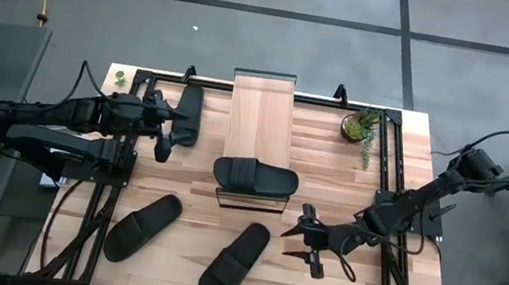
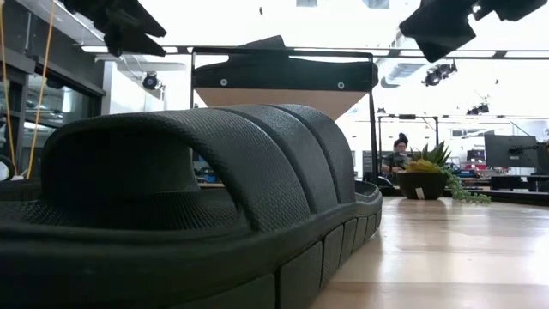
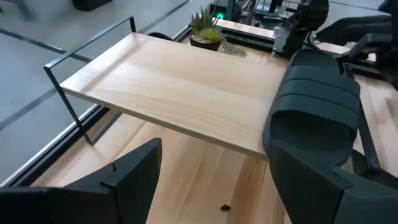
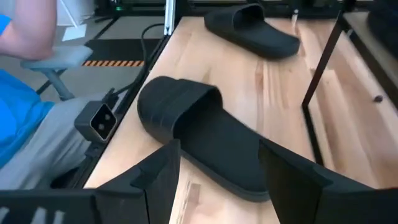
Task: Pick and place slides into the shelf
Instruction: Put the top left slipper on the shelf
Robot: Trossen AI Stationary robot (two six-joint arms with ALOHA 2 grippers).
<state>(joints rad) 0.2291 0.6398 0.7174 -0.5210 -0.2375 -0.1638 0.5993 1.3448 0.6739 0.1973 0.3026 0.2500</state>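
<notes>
Four black slides show in the high view. One slide (image 1: 255, 176) lies sole-down across the near end of the light-wood shelf (image 1: 261, 113), overhanging both long edges. Another slide (image 1: 188, 112) lies on the table left of the shelf. Two slides (image 1: 143, 227) (image 1: 235, 259) lie on the near part of the table. My left gripper (image 1: 166, 137) hovers open left of the shelf; its wrist view shows the plank (image 3: 180, 87) and the slide on it (image 3: 314, 106). My right gripper (image 1: 306, 239) is open just right of the near-right slide (image 4: 199, 134), apart from it.
A small potted plant (image 1: 358, 128) stands at the table's far right. Black frame rails (image 1: 386, 172) run along the table's sides. A person in blue (image 4: 25, 93) sits beyond the near edge in the right wrist view. In the low view a slide (image 2: 189, 197) fills the foreground.
</notes>
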